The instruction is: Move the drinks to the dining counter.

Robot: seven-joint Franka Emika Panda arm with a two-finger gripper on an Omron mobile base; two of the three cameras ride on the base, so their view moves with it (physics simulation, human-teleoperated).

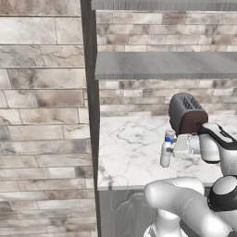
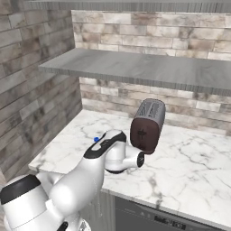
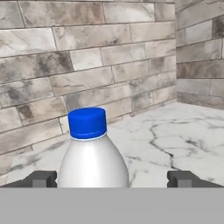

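Observation:
A white water bottle (image 1: 165, 156) with a blue cap stands upright on the marble worktop (image 1: 129, 152) near its front edge. My gripper (image 1: 172, 149) reaches it from the right, level with its upper half. In the hand view the bottle (image 3: 92, 157) rises between my two dark fingertips (image 3: 41, 178), a little left of centre. The jaws are open wide and stand apart from its sides. From the right base view my arm hides the bottle except for its blue cap (image 2: 96, 139). The dining counter is out of view.
A dark red-brown toaster (image 1: 186, 113) stands just behind and right of the bottle, close to my wrist. A grey shelf (image 1: 162, 65) hangs over the worktop. Brick walls close off the back and left, with a dark post (image 1: 90, 92) at the worktop's left end.

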